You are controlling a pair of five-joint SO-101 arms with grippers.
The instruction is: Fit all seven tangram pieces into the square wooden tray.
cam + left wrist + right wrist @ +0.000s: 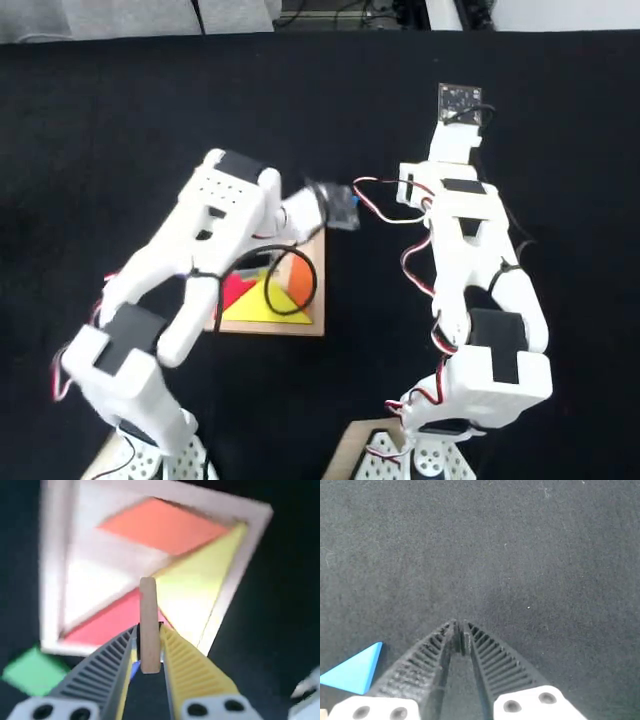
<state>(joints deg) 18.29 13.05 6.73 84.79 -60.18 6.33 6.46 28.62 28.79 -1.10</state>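
The square wooden tray [300,328] lies left of the table's middle, and my left arm [230,200] bends over it. Inside lie a yellow triangle [265,305], an orange piece [298,280] and a red piece [235,290]. My left gripper [148,630] hangs above the tray [55,570], shut on a thin piece [148,610] seen edge-on, its tan wooden edge over the seam between the red piece [110,622] and the yellow triangle [200,585]. The orange piece [160,525] lies beyond. My right gripper [457,630] is shut and holds nothing, above bare black cloth beside a blue triangle [352,672].
A green piece [32,672] lies on the black cloth just outside the tray's edge. My right arm [455,190] stretches toward the far side of the table, right of the tray. Black cloth covers the whole table, and both arm bases stand at the near edge.
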